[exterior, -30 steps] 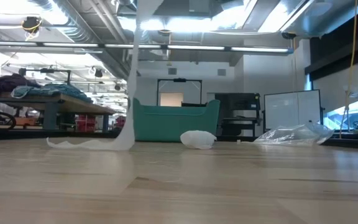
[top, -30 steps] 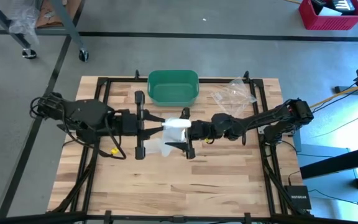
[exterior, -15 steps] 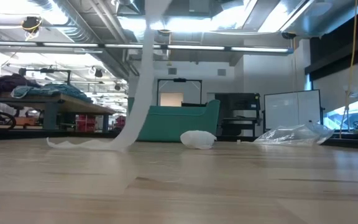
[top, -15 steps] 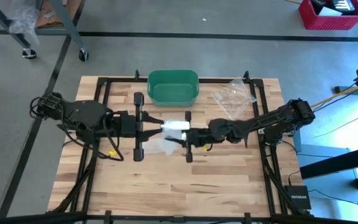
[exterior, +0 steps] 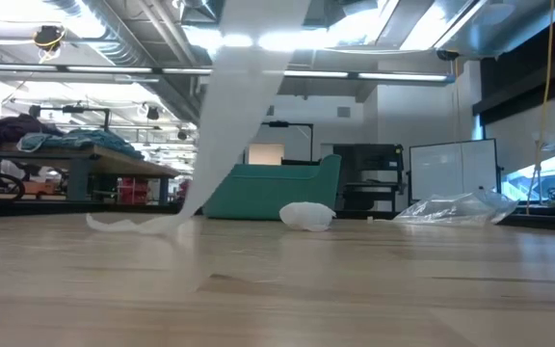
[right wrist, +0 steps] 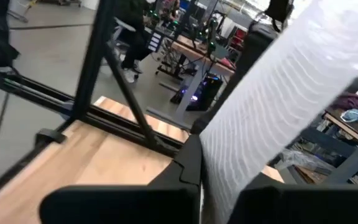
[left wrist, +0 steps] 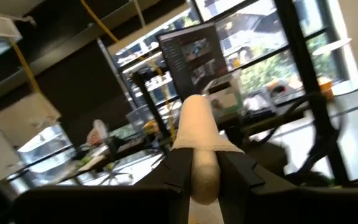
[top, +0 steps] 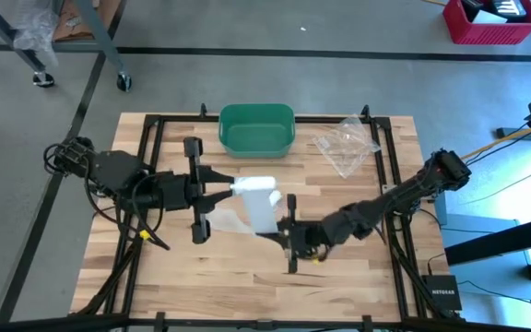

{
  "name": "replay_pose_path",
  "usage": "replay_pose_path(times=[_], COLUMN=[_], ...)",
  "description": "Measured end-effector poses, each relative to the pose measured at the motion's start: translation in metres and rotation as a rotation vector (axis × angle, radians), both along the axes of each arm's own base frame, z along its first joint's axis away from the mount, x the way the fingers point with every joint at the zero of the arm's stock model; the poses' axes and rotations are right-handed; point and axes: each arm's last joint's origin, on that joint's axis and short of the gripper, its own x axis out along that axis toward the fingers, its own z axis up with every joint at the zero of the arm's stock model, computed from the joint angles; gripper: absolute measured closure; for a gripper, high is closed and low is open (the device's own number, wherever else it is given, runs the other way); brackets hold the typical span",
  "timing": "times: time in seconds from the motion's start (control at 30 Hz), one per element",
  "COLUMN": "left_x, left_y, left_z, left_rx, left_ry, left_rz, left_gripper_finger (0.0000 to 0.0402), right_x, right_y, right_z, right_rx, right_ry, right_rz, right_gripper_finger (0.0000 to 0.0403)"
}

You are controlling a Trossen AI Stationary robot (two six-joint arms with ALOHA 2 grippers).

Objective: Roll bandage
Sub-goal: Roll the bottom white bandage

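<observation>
Two pincers grasping bandage: left pincer [top: 212, 191] holds roll [top: 253, 186], right pincer [top: 289, 231] clenched on strip [top: 263, 214].

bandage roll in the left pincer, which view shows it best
The left wrist view: the bandage roll sits clamped between the left pincer fingers. The high view shows it small. The low view shows only the hanging strip, the right wrist view only the strip.

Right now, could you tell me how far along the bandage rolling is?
Partly done. The left gripper holds a small roll; the right gripper pinches the loose strip. A tail lies unrolled on the table, so most winding remains.
</observation>
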Motion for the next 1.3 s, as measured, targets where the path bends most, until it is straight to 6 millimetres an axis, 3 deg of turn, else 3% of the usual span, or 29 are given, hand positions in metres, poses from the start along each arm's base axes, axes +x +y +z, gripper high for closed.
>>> replay_pose_path(times=[0.13, 0.37, 0.67, 0.9, 1.07, 1.3], left_x=[0.0, 0.008, 0.025, 0.022, 0.021, 0.016], left_y=[0.002, 0.002, -0.005, -0.005, -0.018, -0.038], left_z=[-0.001, -0.017, -0.064, -0.1, -0.133, -0.175], left_rx=[0.039, 0.106, 0.191, 0.198, 0.217, 0.16], left_ry=[0.022, 0.086, 0.212, 0.301, 0.374, 0.378], left_rz=[0.077, 0.177, 0.22, 0.298, 0.259, 0.198], left_gripper_finger=[0.0357, 0.036, 0.0373, 0.037, 0.037, 0.0369], right_x=[-0.008, -0.025, -0.045, -0.052, -0.045, -0.028], right_y=[0.017, 0.051, 0.08, 0.101, 0.104, 0.073], right_z=[0.006, 0.036, 0.059, 0.08, 0.105, 0.146], right_rx=[-0.009, 0.032, 0.066, 0.088, 0.135, 0.213], right_ry=[0.018, 0.004, -0.04, -0.068, -0.098, -0.176], right_rz=[0.022, 0.126, 0.213, 0.232, 0.21, 0.11], right_gripper_finger=[0.0398, 0.0397, 0.0399, 0.0397, 0.0397, 0.0396])
